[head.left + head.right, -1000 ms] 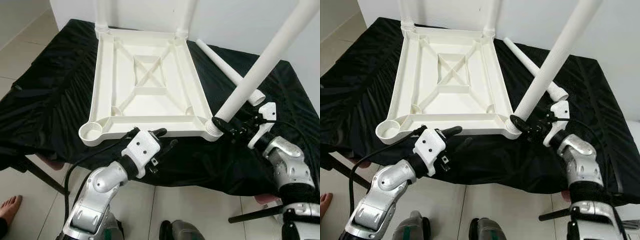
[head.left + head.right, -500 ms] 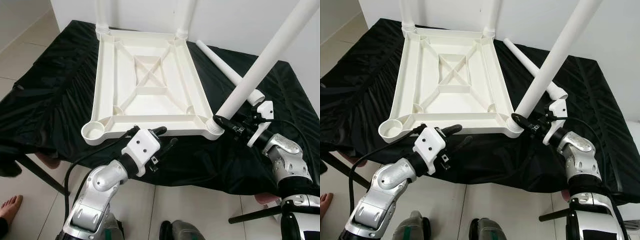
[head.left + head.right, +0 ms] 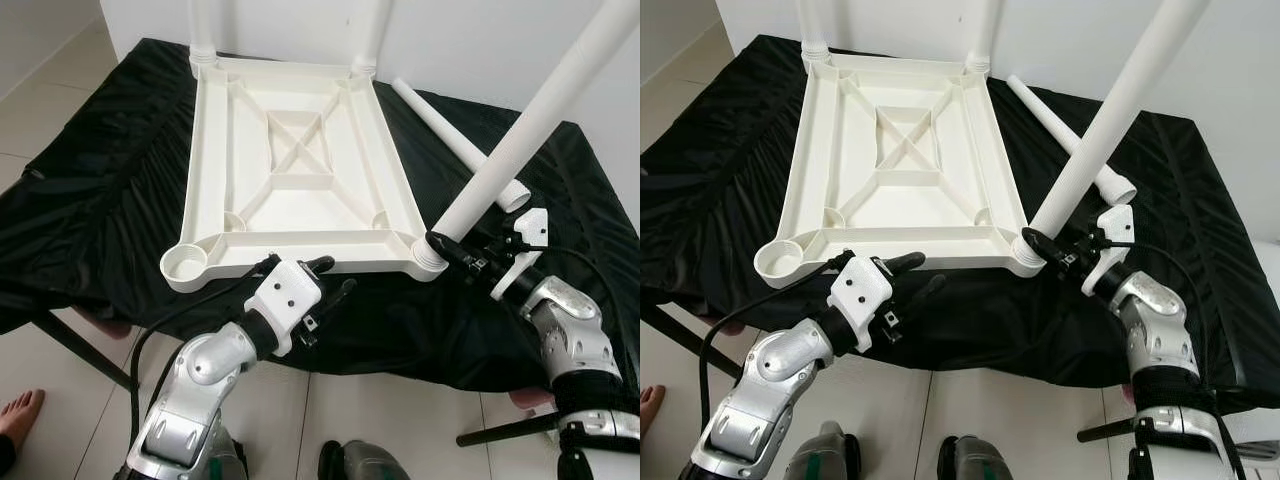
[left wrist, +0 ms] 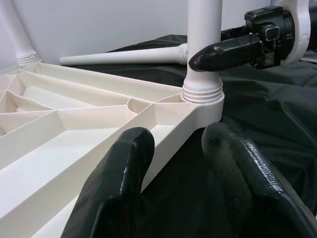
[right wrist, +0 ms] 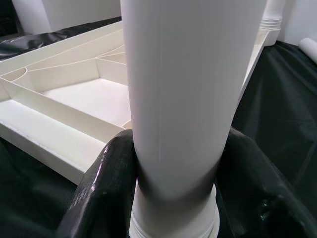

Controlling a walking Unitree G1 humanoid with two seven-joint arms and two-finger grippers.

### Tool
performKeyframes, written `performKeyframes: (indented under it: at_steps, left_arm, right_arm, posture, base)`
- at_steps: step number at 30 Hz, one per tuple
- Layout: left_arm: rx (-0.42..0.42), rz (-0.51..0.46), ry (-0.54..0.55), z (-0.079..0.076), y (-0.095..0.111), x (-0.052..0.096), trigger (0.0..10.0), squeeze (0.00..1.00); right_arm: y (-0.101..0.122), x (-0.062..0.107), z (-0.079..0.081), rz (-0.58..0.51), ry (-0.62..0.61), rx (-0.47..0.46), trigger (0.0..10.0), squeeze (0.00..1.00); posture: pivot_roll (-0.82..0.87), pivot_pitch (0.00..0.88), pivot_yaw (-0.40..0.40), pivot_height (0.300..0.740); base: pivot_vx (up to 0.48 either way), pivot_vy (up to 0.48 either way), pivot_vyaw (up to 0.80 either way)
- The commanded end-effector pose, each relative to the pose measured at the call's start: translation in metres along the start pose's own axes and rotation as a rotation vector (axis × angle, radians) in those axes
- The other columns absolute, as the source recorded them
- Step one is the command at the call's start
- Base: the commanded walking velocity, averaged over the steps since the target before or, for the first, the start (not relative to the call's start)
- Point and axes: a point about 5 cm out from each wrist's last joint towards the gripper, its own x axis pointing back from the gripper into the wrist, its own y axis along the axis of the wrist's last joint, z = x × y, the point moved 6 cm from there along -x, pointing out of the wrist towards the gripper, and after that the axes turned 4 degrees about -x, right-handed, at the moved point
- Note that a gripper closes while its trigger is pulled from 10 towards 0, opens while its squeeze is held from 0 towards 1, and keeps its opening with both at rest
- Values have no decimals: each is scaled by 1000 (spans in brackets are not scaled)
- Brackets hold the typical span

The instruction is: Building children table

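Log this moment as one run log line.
right gripper: shut on table leg at near-right socket | left gripper: open, at tabletop near edge | spare leg: lying on cloth

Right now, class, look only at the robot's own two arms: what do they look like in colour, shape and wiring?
Both arms are silver, with rounded, shiny joint housings. The left arm ends in a white, boxy wrist block dotted with small holes, and a black cable loops away from it. The right arm has a white wrist bracket and thin black wires. Each gripper has two long, thick black fingers with rounded tips.
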Motion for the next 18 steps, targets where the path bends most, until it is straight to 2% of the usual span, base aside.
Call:
performKeyframes:
  at_steps: [1, 5, 10, 11, 14, 16, 17, 18]
  left_arm:
    - [17, 1, 41, 2, 0, -1, 10000, 0]
    - [21, 0, 40, 1, 0, -2, 10000, 0]
    - [27, -4, 42, 0, 1, -3, 10000, 0]
    - [31, -6, 44, -1, 1, -4, 10000, 0]
    - [32, -7, 44, -1, 1, -4, 10000, 0]
    - [31, -7, 45, -1, 1, -4, 10000, 0]
    - [30, -7, 46, 0, 1, -5, 10000, 0]
    - [30, -7, 46, 0, 1, -5, 10000, 0]
  right_arm:
    - [-1, 2, 0, -23, -55, -42, 10000, 0]
    - [4, 2, 1, -67, -131, -63, 10000, 0]
    - [9, 0, 13, -110, -217, -75, 10000, 0]
    - [13, -1, 19, -138, -296, -76, 10000, 0]
    - [13, -1, 20, -141, -328, -78, 10000, 0]
    - [14, -1, 21, -157, -397, -109, 10000, 0]
    - [15, -1, 23, -171, -479, -113, 10000, 0]
    - [15, -1, 23, -171, -479, -113, 10000, 0]
  posture:
    - [21, 86, -99, 740]
    - [19, 87, -98, 740]
    - [15, 88, -100, 740]
    - [15, 88, -104, 740]
    - [15, 87, -104, 740]
    - [17, 86, -106, 740]
    - [17, 86, -107, 740]
    - [17, 86, -107, 740]
  base:
    - [0, 0, 0]
    - [0, 0, 0]
    - [0, 0, 0]
    - [0, 0, 0]
    - [0, 0, 0]
    - [0, 0, 0]
    - [0, 0, 0]
    - [0, 0, 0]
